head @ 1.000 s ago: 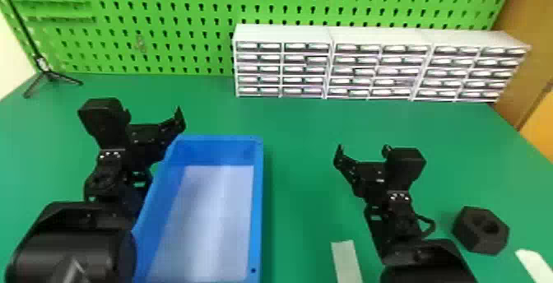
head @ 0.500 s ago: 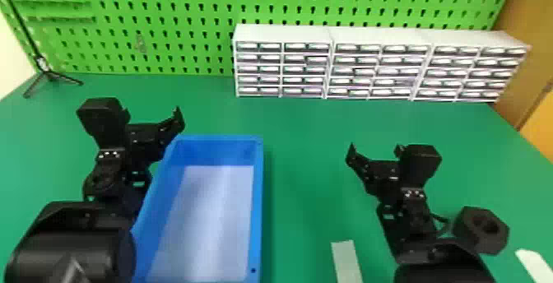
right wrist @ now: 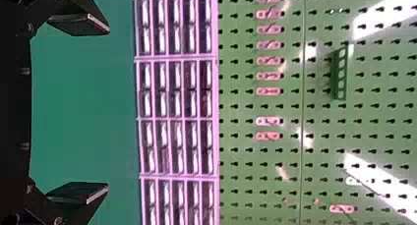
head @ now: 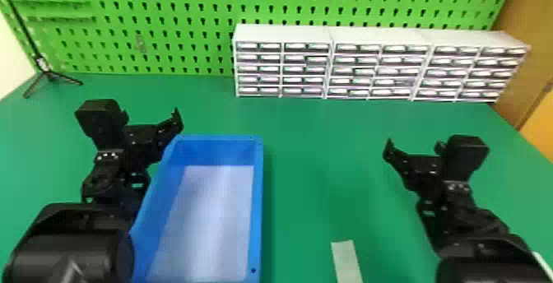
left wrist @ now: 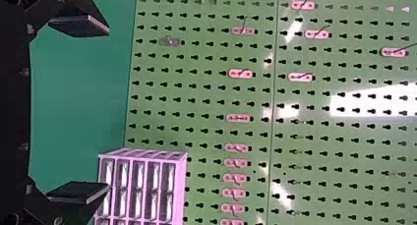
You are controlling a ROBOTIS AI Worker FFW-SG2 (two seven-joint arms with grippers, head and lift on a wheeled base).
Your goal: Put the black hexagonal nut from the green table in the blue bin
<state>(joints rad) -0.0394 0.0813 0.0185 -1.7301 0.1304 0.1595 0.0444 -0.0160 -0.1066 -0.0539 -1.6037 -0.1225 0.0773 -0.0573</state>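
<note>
I can't tell where the black hexagonal nut lies (my guess is behind the right arm [head: 473,220]), but it isn't on the visible floor of the blue bin [head: 256,204]. The right gripper [right wrist: 105,109], fingers spread and holding nothing, is over the green counter [head: 312,171], well apart from the bin; the left gripper [left wrist: 105,109], likewise released, is parked beside the bin. Grasp, carry and drop all seem left.

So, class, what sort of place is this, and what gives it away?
Probably a workshop or robotics lab: a green pegboard stands behind a green table, cabinets of small drawers line the table's back, and a blue bin sits in front of them.
</note>
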